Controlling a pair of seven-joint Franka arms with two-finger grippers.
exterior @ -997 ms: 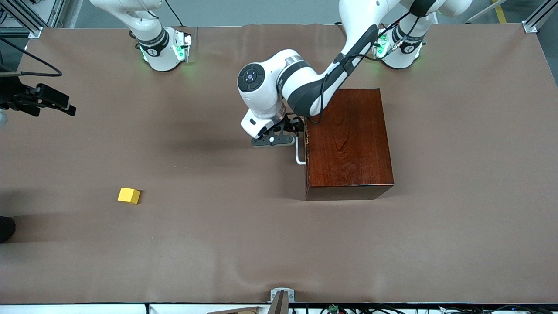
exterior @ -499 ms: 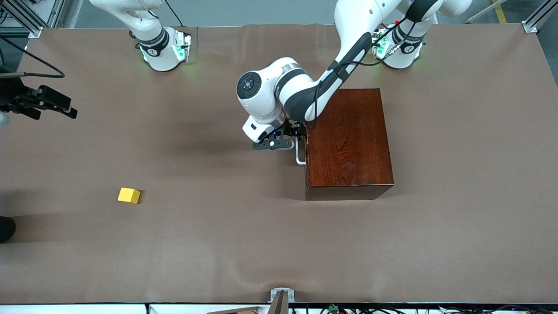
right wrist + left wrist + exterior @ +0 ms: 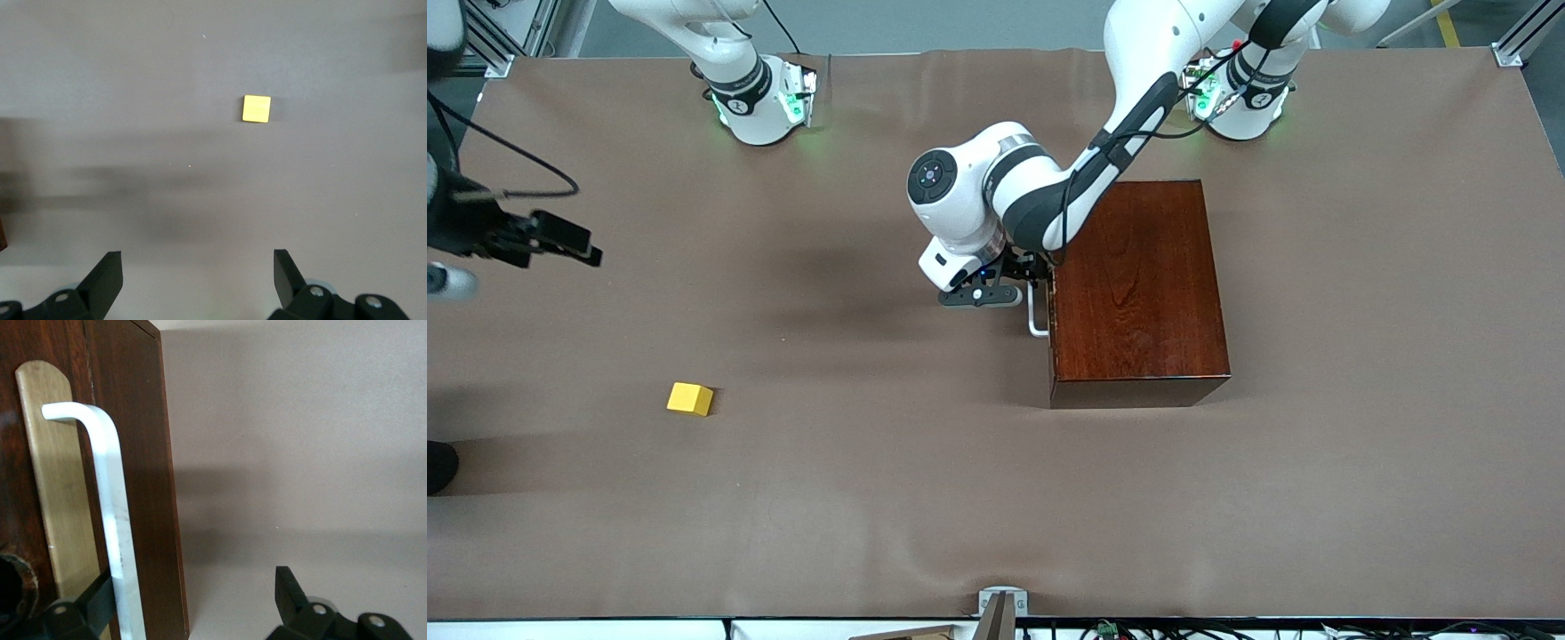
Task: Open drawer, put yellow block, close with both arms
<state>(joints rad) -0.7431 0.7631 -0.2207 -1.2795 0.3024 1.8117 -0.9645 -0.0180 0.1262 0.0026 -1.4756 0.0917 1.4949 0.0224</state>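
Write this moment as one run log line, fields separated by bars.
drawer: shut | left gripper: jaws open around white handle | right gripper: jaws open, above table | yellow block: on table, untouched

The front view is taken from a high position across the counter [image 3: 889, 498], looking steeply down toward the two arm bases that stand along its top edge; it covers most of the counter surface. The left wrist view sits close to the drawer [image 3: 127, 487] front, facing along it, with the white loop handle [image 3: 110, 520] filling much of the frame between the spread fingers of the left claw [image 3: 193, 613]. The right wrist view looks straight down at the counter from well above, past the wide-set fingers of the right claw [image 3: 197, 280]. The front and left wrist views share the handle; the front and right wrist views share the yellow block [image 3: 256, 109].
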